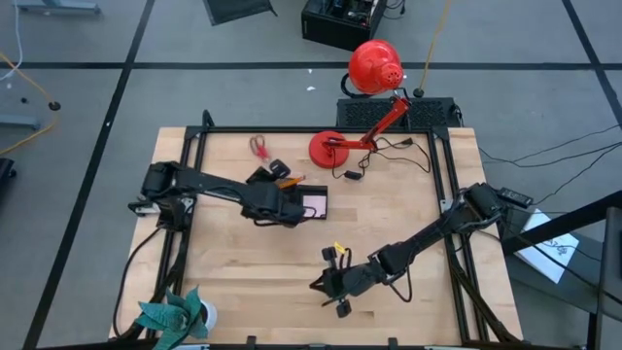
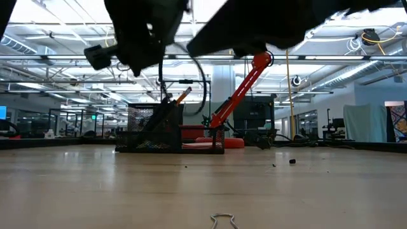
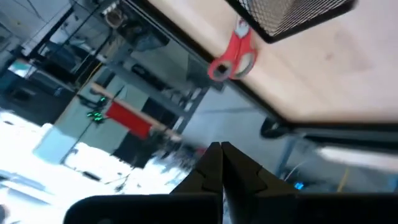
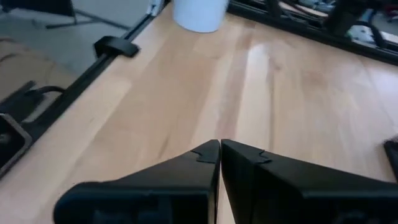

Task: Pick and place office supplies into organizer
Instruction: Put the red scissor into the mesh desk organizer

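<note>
From above, your left gripper (image 1: pixel 275 206) sat right over the organizer (image 1: pixel 303 202), probably there for a drop-off, while the scissors (image 1: pixel 259 147) lay apart near the table's far edge. The low view had the organizer (image 2: pixel 168 132) holding a pencil (image 2: pixel 183 95) upright. Your left wrist view showed the fingers (image 3: pixel 211 167) pinched together on nothing, scissors (image 3: pixel 234 53) lying past the mesh. The right gripper (image 4: pixel 221 152) was closed and empty too, over bare table (image 4: pixel 186 93).

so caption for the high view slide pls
Left gripper shut over the black organizer, red scissors on the table; right gripper shut near the front edge.
</note>
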`<action>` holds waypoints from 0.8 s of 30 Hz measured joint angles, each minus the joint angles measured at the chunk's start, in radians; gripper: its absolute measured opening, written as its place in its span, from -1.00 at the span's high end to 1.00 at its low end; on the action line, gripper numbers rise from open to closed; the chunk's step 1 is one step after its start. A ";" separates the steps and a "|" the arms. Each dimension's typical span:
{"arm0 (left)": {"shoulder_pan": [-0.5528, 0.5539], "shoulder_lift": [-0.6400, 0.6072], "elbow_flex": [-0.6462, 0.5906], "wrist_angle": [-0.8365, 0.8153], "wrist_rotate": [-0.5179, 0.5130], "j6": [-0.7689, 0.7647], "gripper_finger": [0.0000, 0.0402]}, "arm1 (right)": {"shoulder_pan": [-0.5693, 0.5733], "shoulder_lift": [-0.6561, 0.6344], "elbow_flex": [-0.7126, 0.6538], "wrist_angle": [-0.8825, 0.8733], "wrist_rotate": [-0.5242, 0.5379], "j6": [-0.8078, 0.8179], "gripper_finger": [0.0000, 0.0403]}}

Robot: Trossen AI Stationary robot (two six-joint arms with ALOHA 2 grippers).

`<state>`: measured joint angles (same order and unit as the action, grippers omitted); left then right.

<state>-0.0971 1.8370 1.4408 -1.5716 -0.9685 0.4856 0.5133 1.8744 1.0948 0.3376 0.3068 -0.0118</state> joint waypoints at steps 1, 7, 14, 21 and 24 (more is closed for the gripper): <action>-0.007 -0.016 0.006 -0.001 0.022 -0.011 0.99 | -0.004 0.000 -0.019 0.029 0.005 0.003 0.96; -0.031 -0.087 0.009 0.003 0.067 -0.034 0.99 | -0.031 0.000 -0.126 0.232 0.005 0.018 0.96; 0.006 -0.151 0.009 0.002 0.242 -0.191 0.99 | -0.041 0.000 -0.154 0.294 0.004 0.049 0.96; 0.090 -0.286 0.007 0.058 0.395 -0.385 0.90 | -0.040 0.000 -0.153 0.334 0.003 0.052 0.96; 0.121 -0.391 0.007 0.188 0.497 -0.405 0.87 | -0.035 0.000 -0.153 0.339 0.004 0.052 0.96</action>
<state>0.0237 1.4464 1.4479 -1.3838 -0.4718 0.0807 0.4787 1.8744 0.9413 0.6770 0.3103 0.0405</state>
